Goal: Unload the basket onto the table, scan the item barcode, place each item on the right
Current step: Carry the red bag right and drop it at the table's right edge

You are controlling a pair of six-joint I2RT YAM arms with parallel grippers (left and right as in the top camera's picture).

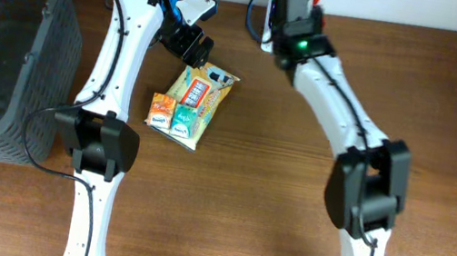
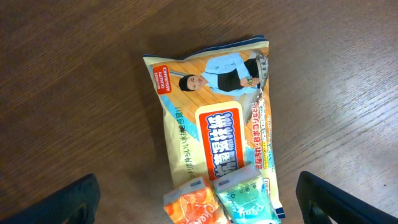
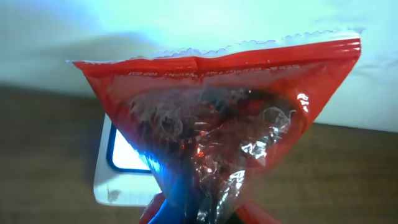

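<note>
Over the wooden tabletop, right jaws pinch a red bag above the white scanner, likely presenting its barcode; left jaws gape over a wipes pack.

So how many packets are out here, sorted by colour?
yellow pack: 1
orange packet: 1
teal packet: 1
red bag: 1
Total: 4
</note>
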